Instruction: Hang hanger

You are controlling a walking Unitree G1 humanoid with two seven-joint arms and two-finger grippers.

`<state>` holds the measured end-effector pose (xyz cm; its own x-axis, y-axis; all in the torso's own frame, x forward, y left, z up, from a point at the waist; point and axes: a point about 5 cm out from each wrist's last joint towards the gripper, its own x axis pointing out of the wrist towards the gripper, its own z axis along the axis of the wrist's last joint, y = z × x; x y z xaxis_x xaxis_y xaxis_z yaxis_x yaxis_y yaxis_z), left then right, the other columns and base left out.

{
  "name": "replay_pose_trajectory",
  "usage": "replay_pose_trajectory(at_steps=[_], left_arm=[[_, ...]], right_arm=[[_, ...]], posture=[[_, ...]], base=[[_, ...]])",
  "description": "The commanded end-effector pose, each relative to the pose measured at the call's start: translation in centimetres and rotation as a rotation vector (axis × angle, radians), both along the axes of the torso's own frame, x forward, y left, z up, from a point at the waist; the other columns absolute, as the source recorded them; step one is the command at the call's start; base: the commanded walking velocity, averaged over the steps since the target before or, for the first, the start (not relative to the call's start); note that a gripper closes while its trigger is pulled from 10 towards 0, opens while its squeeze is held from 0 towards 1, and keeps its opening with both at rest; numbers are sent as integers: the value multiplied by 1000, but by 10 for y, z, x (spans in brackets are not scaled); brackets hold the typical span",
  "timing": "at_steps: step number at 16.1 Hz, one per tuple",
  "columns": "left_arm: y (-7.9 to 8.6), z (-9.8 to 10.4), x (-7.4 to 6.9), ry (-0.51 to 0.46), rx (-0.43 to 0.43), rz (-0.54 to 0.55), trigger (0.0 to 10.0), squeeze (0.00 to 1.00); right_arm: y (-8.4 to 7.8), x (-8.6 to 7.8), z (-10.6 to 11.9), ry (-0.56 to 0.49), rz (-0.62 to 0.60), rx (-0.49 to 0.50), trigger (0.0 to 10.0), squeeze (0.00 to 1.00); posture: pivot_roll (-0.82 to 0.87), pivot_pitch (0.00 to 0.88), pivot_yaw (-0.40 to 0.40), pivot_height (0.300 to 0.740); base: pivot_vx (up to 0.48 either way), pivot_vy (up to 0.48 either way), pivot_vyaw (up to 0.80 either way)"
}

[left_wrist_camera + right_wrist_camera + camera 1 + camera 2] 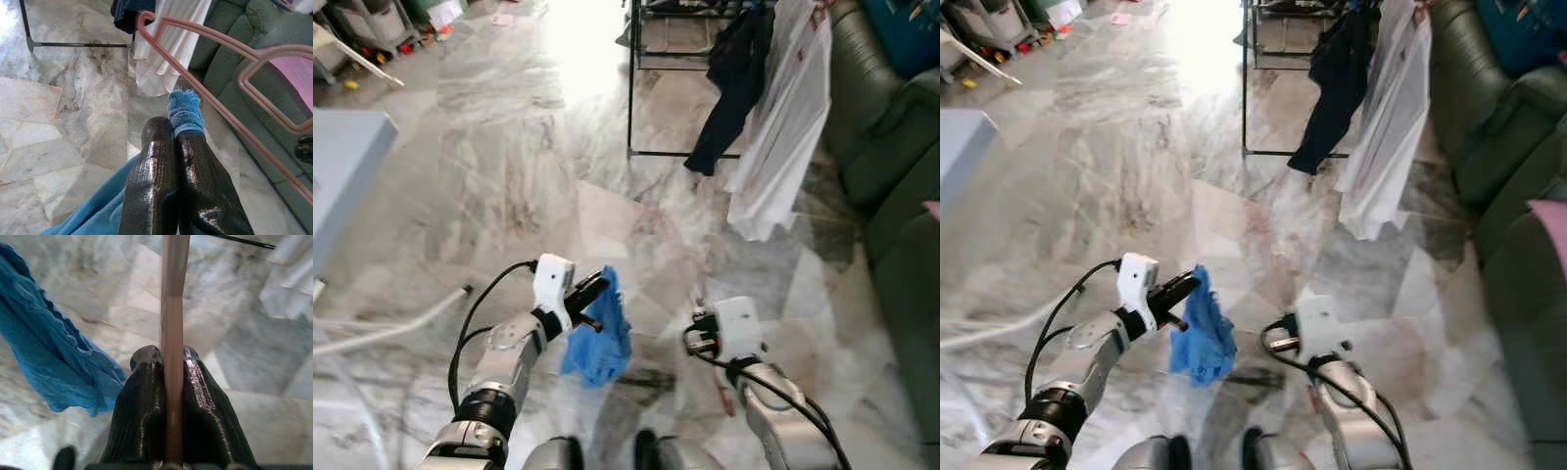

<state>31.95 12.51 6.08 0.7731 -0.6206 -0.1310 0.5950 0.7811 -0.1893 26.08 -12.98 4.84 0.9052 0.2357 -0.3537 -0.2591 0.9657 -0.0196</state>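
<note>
Currently logged: my left gripper point(176, 147) clamps a blue cloth point(599, 338), my right gripper point(168, 362) pinches the pink hanger point(215, 98); step, I judge, dressing the hanger, next carrying it to the black rack point(631, 78) ahead.

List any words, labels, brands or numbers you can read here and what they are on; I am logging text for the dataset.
None can be read.
The white camera housings at the left claw and right claw wrists: no marking visible.
The blue cloth, pink hanger, white garment and dark garment on the black rack: no print or tag visible.
Clutter at the top left corner: too small and blurred to tell.
</note>
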Motion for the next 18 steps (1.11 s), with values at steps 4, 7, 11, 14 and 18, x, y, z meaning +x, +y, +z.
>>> replay_pose_trajectory(at_steps=[4, 7, 11, 14, 18], left_arm=[[8, -1, 1, 17, -24, 41, 10000, 0], [8, -1, 1, 28, -39, 44, 10000, 0], [8, -2, 2, 41, -52, 52, 10000, 0], [7, 0, 2, 44, -72, 45, 10000, 0], [12, 0, 4, 51, -73, 51, 10000, 0]], right_arm=[[8, -1, 2, -2, 16, 16, 10000, 0], [7, -1, 3, -3, 12, 20, 10000, 0], [6, 0, 5, -9, 9, 18, 10000, 0], [5, 2, 7, -16, 6, 18, 10000, 0], [7, -1, 8, -9, 6, 27, 10000, 0]], posture=[[-159, 207, 15, 740], [-163, 206, 12, 740], [-166, 203, 9, 740], [-170, 204, 10, 740], [-172, 213, 9, 740]], base=[[0, -188, 0], [0, 0, 0], [0, 0, 0], [0, 0, 0], [0, 0, -691]])
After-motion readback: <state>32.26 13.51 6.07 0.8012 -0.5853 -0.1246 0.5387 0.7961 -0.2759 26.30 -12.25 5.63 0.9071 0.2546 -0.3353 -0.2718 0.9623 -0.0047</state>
